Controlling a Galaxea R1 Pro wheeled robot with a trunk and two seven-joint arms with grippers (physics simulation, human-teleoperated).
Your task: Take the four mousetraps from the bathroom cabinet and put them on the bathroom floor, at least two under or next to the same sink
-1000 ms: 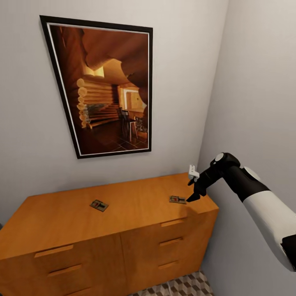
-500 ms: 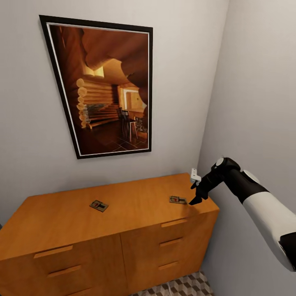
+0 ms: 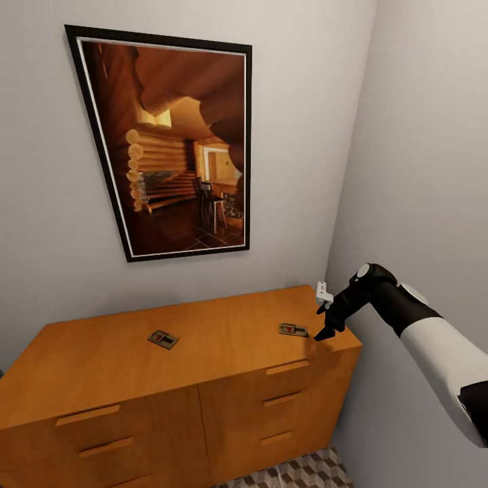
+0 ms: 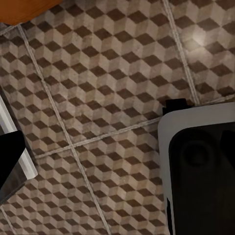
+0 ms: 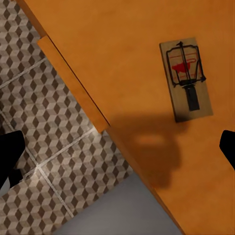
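Right gripper (image 3: 324, 331) hovers open beside the near mousetrap (image 3: 293, 329), right of frame; it should centre over the board before closing.

Soft even light, faint shadow on cabinet (image 5: 147, 54) top

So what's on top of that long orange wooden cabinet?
Two small flat brown wooden mousetraps lie on the long orange-brown wooden cabinet: one near the middle, one near the right end beside the right gripper. The drawers' insides are hidden.

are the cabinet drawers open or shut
Shut: the drawer fronts sit flush with the cabinet face, with no gap showing.
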